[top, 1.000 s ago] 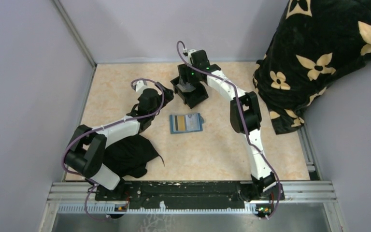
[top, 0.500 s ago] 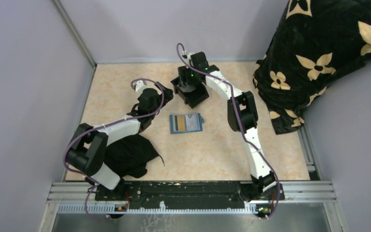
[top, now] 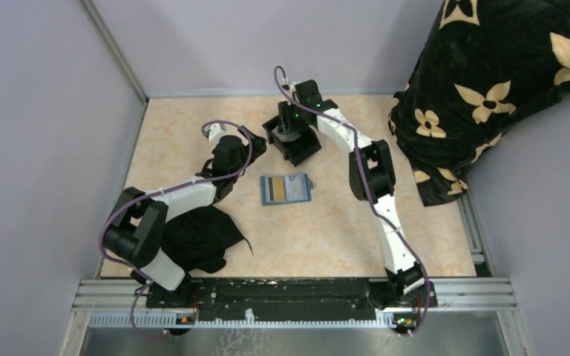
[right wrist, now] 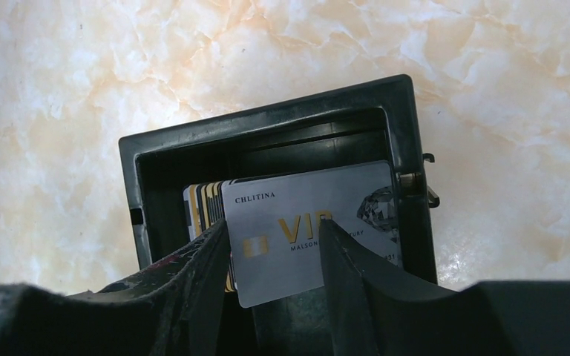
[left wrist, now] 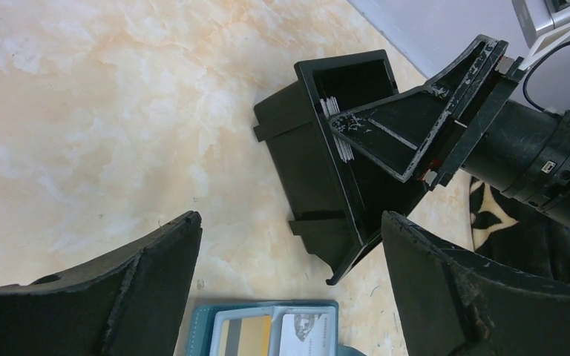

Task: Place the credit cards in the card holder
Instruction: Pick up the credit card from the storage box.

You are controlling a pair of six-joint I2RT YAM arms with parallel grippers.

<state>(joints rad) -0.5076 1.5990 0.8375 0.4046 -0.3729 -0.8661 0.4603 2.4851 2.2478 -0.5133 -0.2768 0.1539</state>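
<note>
Near edge, left side: black cloth (top: 200, 237) bunched on the marbled table (top: 326, 230) beside the left arm's base.

Mid-table: teal card holder (top: 286, 189) lies open and flat. Tan-yellow card (left wrist: 245, 337) and grey-silver card (left wrist: 300, 334) sit side by side in its pockets. Print on these is too small to read.

Left gripper (left wrist: 291, 222) hovers just beyond the card holder, toward the tray. Jaws spread wide, nothing between them, touching nothing.

Farther back: black tray (right wrist: 267, 126), open-topped, standing on the table. Inside, a stack of cards (right wrist: 204, 204) on edge, gold-trimmed edges showing. The front one is a silver VIP card (right wrist: 304, 222). Legible on it: "CHLITINA" top left, large gold "VIP", and below that "MALSON", with the middle of the line hidden behind a finger. A diamond graphic is at its right end.

Right gripper (right wrist: 273, 226) is reached down into the tray. Fingers stand partway apart, one each side of the VIP card's lower left part. They do not pinch it yet.

Far right corner: dark blanket (top: 505, 81) with cream flower motifs, heaped against the wall.
</note>
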